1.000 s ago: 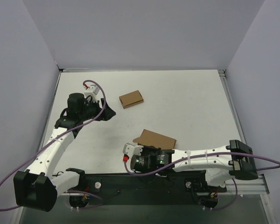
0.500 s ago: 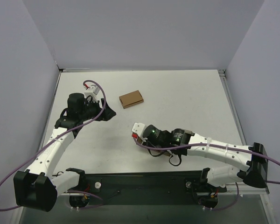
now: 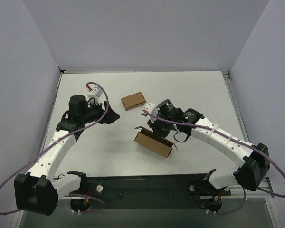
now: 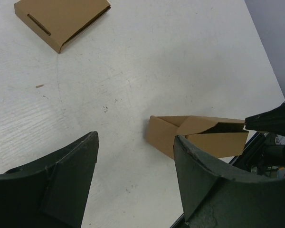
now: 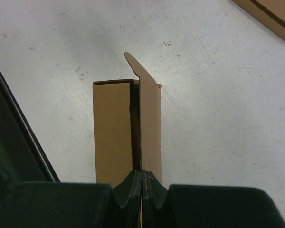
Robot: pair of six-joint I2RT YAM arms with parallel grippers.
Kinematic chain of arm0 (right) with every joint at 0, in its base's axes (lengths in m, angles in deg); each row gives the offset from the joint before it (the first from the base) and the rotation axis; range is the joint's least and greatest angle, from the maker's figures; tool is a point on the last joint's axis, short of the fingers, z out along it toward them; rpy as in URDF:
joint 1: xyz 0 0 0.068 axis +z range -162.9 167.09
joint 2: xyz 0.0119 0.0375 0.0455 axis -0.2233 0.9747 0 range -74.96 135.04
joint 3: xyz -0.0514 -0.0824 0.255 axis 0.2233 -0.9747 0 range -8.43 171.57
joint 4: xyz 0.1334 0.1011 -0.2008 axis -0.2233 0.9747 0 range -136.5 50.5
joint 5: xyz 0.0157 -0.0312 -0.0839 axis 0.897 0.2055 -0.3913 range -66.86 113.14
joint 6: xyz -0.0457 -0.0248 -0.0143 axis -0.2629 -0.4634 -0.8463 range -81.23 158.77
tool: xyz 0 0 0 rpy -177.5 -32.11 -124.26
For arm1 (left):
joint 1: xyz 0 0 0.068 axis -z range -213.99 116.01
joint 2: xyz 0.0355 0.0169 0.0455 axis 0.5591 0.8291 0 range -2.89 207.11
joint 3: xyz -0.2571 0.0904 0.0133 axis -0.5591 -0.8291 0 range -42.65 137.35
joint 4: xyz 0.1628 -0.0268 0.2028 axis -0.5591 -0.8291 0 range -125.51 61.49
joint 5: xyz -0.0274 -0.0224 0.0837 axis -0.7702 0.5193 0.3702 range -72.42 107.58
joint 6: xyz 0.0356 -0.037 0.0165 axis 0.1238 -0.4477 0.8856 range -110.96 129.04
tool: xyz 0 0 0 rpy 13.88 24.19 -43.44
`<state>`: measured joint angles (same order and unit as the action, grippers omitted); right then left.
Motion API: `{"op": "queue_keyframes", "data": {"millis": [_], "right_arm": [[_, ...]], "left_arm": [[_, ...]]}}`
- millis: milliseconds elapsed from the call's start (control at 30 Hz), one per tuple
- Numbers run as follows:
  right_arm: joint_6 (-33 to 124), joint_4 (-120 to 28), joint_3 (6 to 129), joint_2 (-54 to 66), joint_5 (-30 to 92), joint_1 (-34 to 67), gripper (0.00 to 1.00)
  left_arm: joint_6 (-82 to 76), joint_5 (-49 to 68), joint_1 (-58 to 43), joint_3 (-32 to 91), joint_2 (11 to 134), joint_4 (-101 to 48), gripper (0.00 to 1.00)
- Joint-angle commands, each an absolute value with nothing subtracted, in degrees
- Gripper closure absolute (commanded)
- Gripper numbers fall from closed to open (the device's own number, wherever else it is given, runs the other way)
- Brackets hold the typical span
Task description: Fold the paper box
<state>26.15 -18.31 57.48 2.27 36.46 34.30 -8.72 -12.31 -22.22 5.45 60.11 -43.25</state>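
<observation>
brown paper box (image 3: 154, 143), flat before, now a tube; our right gripper (image 5: 141, 179) pinches its wall, left gripper (image 4: 135, 145) apart; ends need closing.

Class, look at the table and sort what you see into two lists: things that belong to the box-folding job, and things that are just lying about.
Part of the job:
- paper box, half formed
- right gripper, pinching the box's edge
- left gripper, open and holding nothing

Just lying about:
- smaller flat box, apart from both arms
</observation>
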Motion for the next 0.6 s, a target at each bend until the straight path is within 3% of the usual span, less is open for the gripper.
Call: {"op": "queue_keyframes", "data": {"millis": [0, 267, 400, 567], "right_arm": [[24.5, -15.6, 62.1, 5.4, 47.5, 29.5, 1.0], [24.8, -17.7, 63.6, 15.4, 54.0, 22.2, 1.0], [25.9, -19.5, 63.8, 18.9, 56.6, 18.7, 1.0], [26.9, -21.1, 63.7, 20.3, 56.9, 18.4, 1.0]], "left_arm": [[-8.0, -16.3, -22.6, 5.3, 58.9, -39.1, 0.26], [-9.8, -13.7, -19.1, 2.4, 52.8, -37.7, 0.28], [-12.9, -6.1, -8.5, -2.2, 48.0, -36.9, 0.28], [-24.1, -2.6, 2.5, -12.7, 47.2, -20.1, 0.3]]}}
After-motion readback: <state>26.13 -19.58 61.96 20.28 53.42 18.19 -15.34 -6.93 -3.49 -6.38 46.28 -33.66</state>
